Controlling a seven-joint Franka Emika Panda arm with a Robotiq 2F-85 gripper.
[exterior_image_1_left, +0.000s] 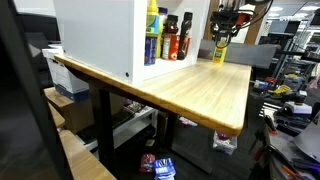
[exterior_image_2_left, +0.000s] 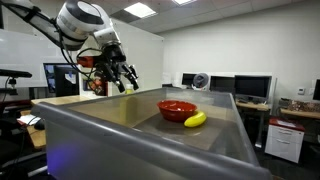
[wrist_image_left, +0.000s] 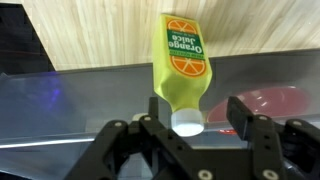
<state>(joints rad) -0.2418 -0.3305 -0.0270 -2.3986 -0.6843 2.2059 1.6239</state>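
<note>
A yellow-green Orange Juice bottle (wrist_image_left: 184, 70) with a white cap (wrist_image_left: 186, 122) stands upright between my gripper's fingers (wrist_image_left: 198, 112). The cap lies close to the left finger, and a clear gap separates it from the right finger. The jaws are open. In an exterior view the gripper (exterior_image_1_left: 222, 30) hangs just above the bottle (exterior_image_1_left: 218, 52), which rests on the far end of the wooden table (exterior_image_1_left: 200, 90). In an exterior view the gripper (exterior_image_2_left: 122, 76) shows with the bottle (exterior_image_2_left: 133, 86) at its tips.
A white cabinet (exterior_image_1_left: 100, 35) on the table holds several bottles (exterior_image_1_left: 165, 35) on its open shelf beside the gripper. A red bowl (exterior_image_2_left: 177, 108) and a banana (exterior_image_2_left: 195, 120) lie in a grey tray (exterior_image_2_left: 120, 125); the bowl also shows in the wrist view (wrist_image_left: 275, 103).
</note>
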